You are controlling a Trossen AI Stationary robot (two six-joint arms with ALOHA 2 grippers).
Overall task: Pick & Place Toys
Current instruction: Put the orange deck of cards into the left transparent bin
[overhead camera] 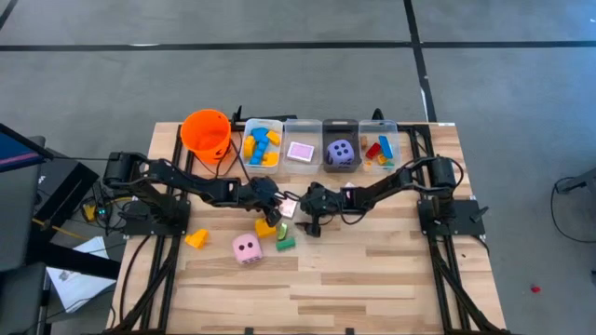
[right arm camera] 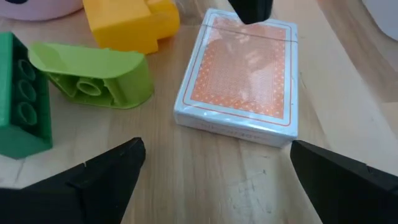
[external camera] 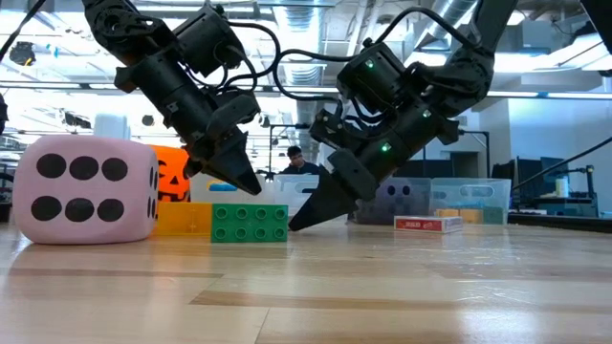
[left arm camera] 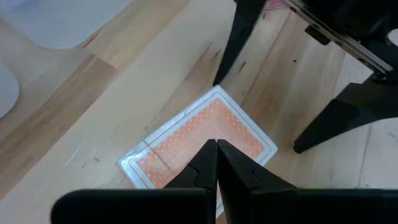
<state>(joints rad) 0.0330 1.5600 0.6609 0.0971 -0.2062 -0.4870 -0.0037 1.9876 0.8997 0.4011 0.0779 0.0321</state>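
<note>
A wrapped deck of orange-and-white cards [right arm camera: 239, 81] lies flat on the table between my two grippers, also seen as the deck [left arm camera: 205, 140] and the deck [overhead camera: 288, 208]. My left gripper [left arm camera: 216, 149], shut, points down at the deck's left end; its tip [right arm camera: 249, 9] shows at that edge. My right gripper [right arm camera: 217, 174] is wide open just right of the deck, its fingers low by the table, one on each side of the deck's line. Beside the deck lie a yellow block [right arm camera: 130, 22], a light green block [right arm camera: 93, 78] and a dark green brick [external camera: 249, 222]. My left gripper holds its shut fingertips [left arm camera: 208, 155] over the deck's top face near its left end [right arm camera: 249, 28], slanting down from the table's left. I cannot tell whether they touch the deck or stand just above it.
A pink die [overhead camera: 247, 247] and an orange block [overhead camera: 196, 238] lie nearer the front. Along the far edge stand an orange bucket [overhead camera: 206, 132] and clear bins [overhead camera: 264, 144] [overhead camera: 303, 151] [overhead camera: 380, 149], one with a purple die [overhead camera: 342, 152]. A person [external camera: 298, 162] sits behind the table.
</note>
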